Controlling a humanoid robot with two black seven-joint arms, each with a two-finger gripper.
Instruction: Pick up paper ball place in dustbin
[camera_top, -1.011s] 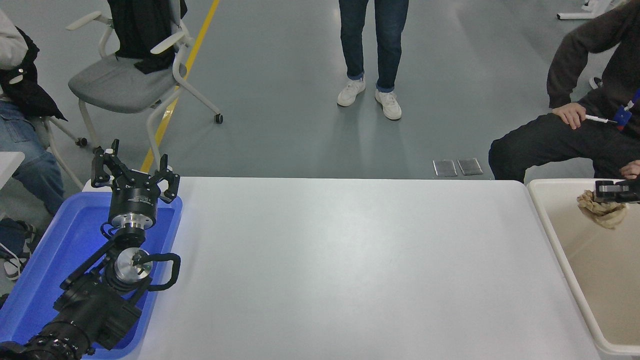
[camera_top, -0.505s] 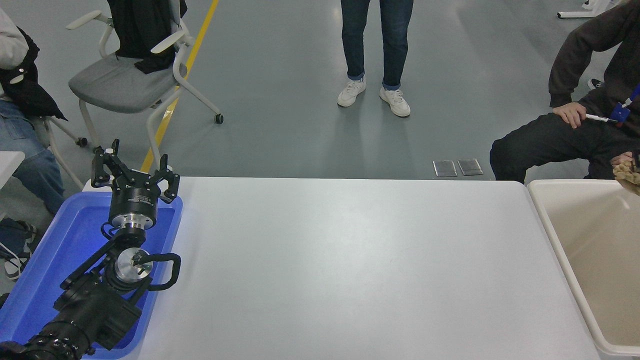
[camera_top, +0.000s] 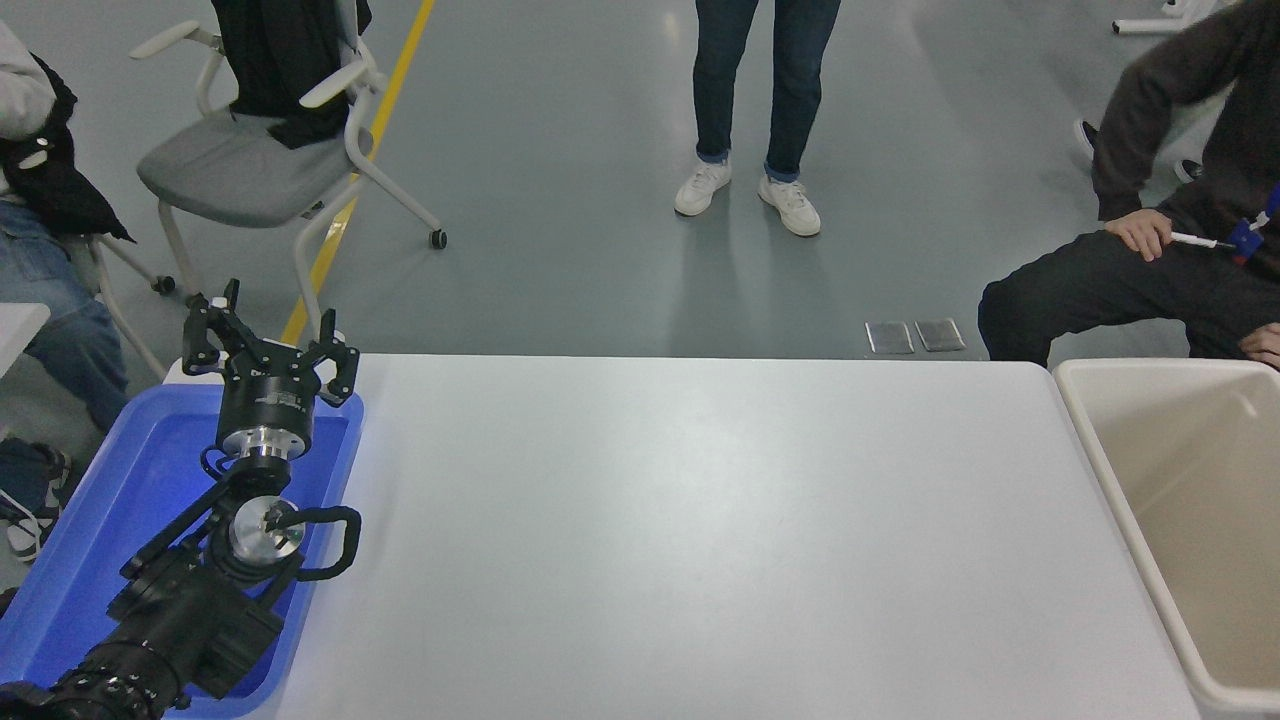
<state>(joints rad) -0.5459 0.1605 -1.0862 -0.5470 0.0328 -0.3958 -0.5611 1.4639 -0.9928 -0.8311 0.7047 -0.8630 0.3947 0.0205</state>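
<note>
Paper ball and right gripper are both out of view, so the ball's place and that gripper's grip cannot be told. Cream dustbin (camera_top: 1100, 470) at the table's (camera_top: 700, 520) right end shows only bare interior. Left gripper (camera_top: 270, 345) hangs parked over the blue tray (camera_top: 90, 530), fingers spread. Delivery looks unfinished; next, the ball must be released over the bin.

A blue tray (camera_top: 60, 560) sits at the white table's (camera_top: 700, 540) left edge, a grey chair (camera_top: 250, 170) behind.
</note>
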